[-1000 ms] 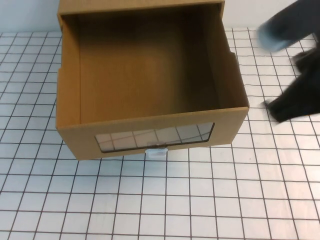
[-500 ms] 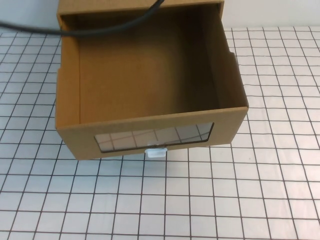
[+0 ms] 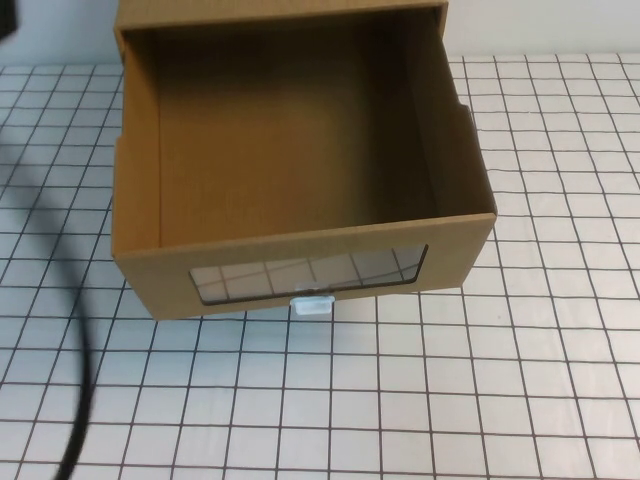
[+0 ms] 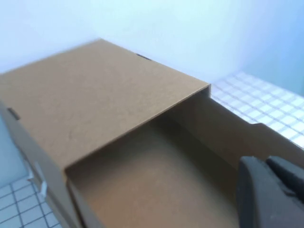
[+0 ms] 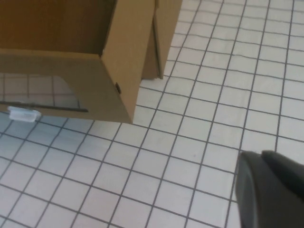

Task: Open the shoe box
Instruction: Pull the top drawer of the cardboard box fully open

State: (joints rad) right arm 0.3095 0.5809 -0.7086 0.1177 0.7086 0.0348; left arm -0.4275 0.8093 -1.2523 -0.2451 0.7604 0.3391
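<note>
The right gripper (image 5: 268, 187) has its fingers clenched, with nothing seen in them. It hangs over the bare grid of the surface (image 5: 199, 142), apart from the box (image 5: 123, 71) and off its front right corner. From that wrist view the corner, part of the window (image 5: 42, 92) and the white tab (image 5: 23, 114) all show.

The left gripper (image 4: 268, 192) is a dark, blurred shape above the open drawer (image 4: 156, 175), close to one of its side walls. Whether it is clenched or released cannot be told. Just beyond it the sleeve (image 4: 95, 95) covers the rear of the drawer, and a pale wall (image 4: 190, 28) rises behind.

In the high view neither gripper shows. The box (image 3: 300, 150) fills the upper middle of the frame. Its drawer (image 3: 290, 130) stands out of the sleeve (image 3: 280, 8) toward the lower edge, brown floor bare. The front panel carries a clear window (image 3: 310, 272), through which the grid lines show. The small white tab (image 3: 312, 303) sits just under it, at the panel's lower edge.

The white, black-lined surface (image 3: 450, 400) spreads around the box on the left, the right and below. A dark, blurred cable (image 3: 84, 380) runs down the left side of the frame, passing near the box's lower left corner. Whether it touches the surface cannot be told. A dark patch (image 3: 6, 15) sits in the upper left corner.
</note>
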